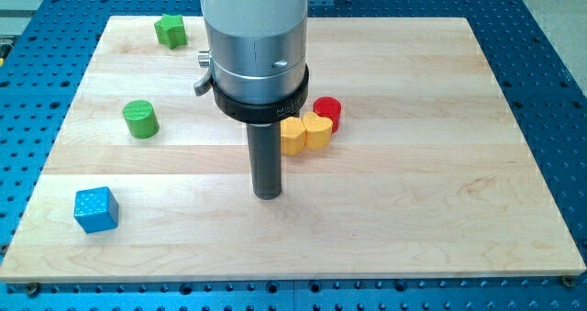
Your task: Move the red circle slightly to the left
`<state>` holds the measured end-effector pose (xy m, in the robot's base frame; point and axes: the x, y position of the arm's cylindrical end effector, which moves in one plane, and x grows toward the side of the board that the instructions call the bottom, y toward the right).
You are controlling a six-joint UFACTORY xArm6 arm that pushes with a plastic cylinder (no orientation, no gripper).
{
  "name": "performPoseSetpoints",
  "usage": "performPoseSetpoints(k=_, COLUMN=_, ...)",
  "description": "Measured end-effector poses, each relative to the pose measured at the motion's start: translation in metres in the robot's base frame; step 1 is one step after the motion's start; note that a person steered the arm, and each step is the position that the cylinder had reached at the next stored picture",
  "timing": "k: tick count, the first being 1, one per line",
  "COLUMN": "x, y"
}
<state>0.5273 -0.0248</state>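
Observation:
The red circle (328,112) sits near the board's middle, just right of the arm's metal body. It touches a yellow block (317,130), which sits beside a second yellow block (293,136). My tip (267,194) rests on the wooden board (440,192), below and to the left of the yellow blocks and the red circle, apart from them. The arm's body hides part of the board above the yellow blocks.
A green circle (140,118) lies at the view's left. A green block of irregular shape (171,30) lies at the top left. A blue cube (95,209) lies at the bottom left. A blue perforated table (550,82) surrounds the board.

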Motion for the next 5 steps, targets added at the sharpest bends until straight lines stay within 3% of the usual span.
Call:
performPoseSetpoints(k=1, x=-0.001, y=0.029)
performPoseSetpoints(k=4, x=-0.06, y=0.068)
performPoseSetpoints(k=5, x=-0.055, y=0.085)
